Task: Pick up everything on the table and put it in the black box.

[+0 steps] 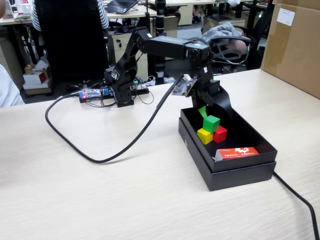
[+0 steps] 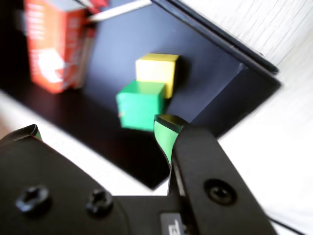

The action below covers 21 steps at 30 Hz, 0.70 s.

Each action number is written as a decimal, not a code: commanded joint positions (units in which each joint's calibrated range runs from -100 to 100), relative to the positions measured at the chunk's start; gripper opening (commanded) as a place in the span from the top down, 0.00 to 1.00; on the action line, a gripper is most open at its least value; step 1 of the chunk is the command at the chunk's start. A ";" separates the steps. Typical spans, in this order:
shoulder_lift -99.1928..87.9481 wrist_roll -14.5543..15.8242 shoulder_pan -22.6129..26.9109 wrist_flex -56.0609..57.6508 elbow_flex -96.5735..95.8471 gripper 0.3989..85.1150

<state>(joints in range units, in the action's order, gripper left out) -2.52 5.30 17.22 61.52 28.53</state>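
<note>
Office setting, pale wood-grain table (image 1: 100, 195) in the fixed view, seated people and desks behind. Right of centre, black box (image 1: 227, 172) holding all three cubes: green cube (image 1: 211, 123) stacked on top, yellow cube (image 1: 204, 135) near-left, red cube (image 1: 220, 133) right, touching. Orange-red printed carton (image 1: 237, 152) lying at the near end of the box. Black Koch arm (image 1: 165, 47) reaching over; gripper (image 2: 98, 129) above the cubes, jaws spread and empty. Brown cardboard carton (image 1: 295, 45) far right.
</note>
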 commanded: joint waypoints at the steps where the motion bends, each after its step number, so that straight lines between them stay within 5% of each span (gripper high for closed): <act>1: -14.86 -0.24 -1.32 0.21 0.40 0.45; 12: -44.81 -1.56 -10.94 -1.95 -14.29 0.43; 21: -67.18 -3.81 -17.88 -15.17 -38.59 0.42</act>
<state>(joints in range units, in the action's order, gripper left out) -62.72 2.42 0.27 52.15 -9.45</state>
